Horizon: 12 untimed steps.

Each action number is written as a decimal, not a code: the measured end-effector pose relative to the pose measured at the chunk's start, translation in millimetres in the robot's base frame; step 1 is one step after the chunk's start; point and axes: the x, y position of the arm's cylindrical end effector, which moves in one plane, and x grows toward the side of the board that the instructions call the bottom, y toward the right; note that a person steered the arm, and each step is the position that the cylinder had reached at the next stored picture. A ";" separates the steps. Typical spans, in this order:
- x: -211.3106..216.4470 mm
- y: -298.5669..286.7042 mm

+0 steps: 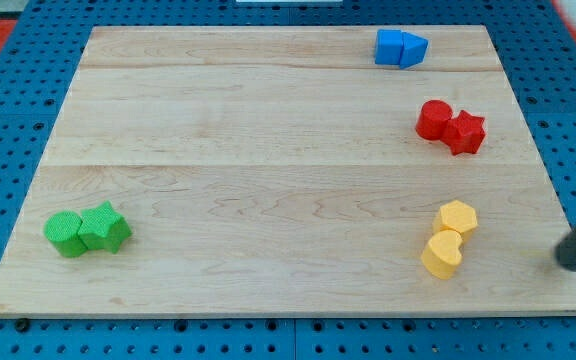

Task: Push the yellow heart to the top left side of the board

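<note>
Zero progress so far, I'd say: top-left tabletop (168, 60) is bare, the yellow heart (442, 254) sits bottom right touching a yellow hexagon (458, 216), my tip (571, 264) further right, apart. No hand here.

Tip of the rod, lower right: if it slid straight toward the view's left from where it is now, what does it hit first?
Probably the lower yellow block, the heart-like one, which touches the yellow hexagon above it. My tip sits to the view's right of the pair, apart from them, roughly level with the lower block. Depth is uncertain.
</note>
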 end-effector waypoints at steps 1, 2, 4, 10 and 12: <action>-1.8 -63.1; 5.0 -135.4; -41.7 -203.6; -104.0 -180.8; -103.7 -180.8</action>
